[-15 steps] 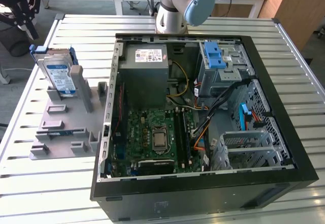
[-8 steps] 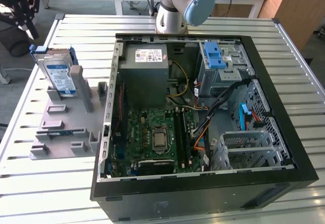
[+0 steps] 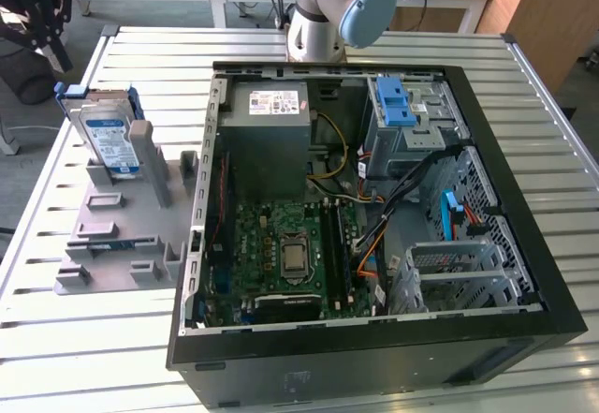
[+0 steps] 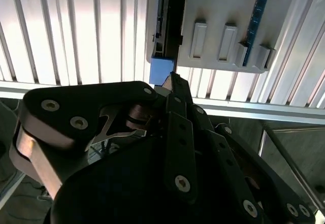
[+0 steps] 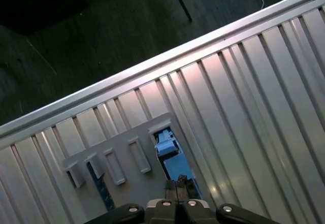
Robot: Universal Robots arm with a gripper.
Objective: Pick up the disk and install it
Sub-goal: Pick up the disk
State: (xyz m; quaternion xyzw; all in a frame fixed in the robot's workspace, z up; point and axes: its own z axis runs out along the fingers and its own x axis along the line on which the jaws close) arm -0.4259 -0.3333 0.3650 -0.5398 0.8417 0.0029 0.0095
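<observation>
Plainly, the exterior view holds one disk (image 3: 109, 140), one grey rack (image 3: 122, 235) and one open case (image 3: 374, 357) on a slatted table (image 3: 562, 198). The disk stands on edge in the rack, to the exterior view's left of the case, long axis upright and label facing the camera. One dark gripper (image 3: 56, 52) hangs above it, apart and cut off at the frame's corner.

In the second wrist view the disk (image 4: 170, 26) shows edge-on, a dark strip with a blue corner. The gripper (image 4: 173, 82) tapers to tips pressed together, holding nothing.

In the first wrist view the disk (image 5: 170, 153) is partly hidden behind the closed gripper (image 5: 177, 186).
</observation>
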